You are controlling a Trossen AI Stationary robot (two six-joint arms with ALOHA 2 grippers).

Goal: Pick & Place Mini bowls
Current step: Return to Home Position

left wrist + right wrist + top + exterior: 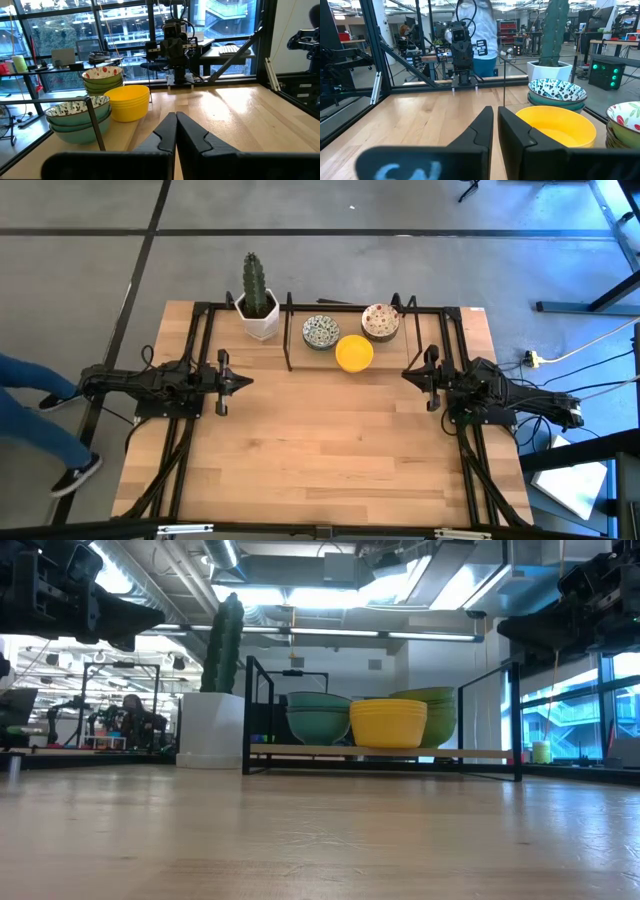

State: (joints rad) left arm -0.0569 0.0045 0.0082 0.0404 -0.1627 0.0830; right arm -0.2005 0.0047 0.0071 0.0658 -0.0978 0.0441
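Note:
Three stacks of mini bowls stand on the table's far middle: a blue-green patterned stack [320, 332], a plain yellow stack [354, 352] and a red-speckled stack [380, 321]. They also show in the low view [388, 723], the left wrist view [129, 102] and the right wrist view [556, 125]. My left gripper [246, 382] is shut and empty above the table's left side. My right gripper [407, 374] is shut and empty above the right side. The two grippers point at each other.
A white pot with a cactus [258, 308] stands at the far left of the bowls. A black frame [290, 330] runs around the bowls and along the table's sides. A person's leg and shoe [60, 470] show on the floor at the left.

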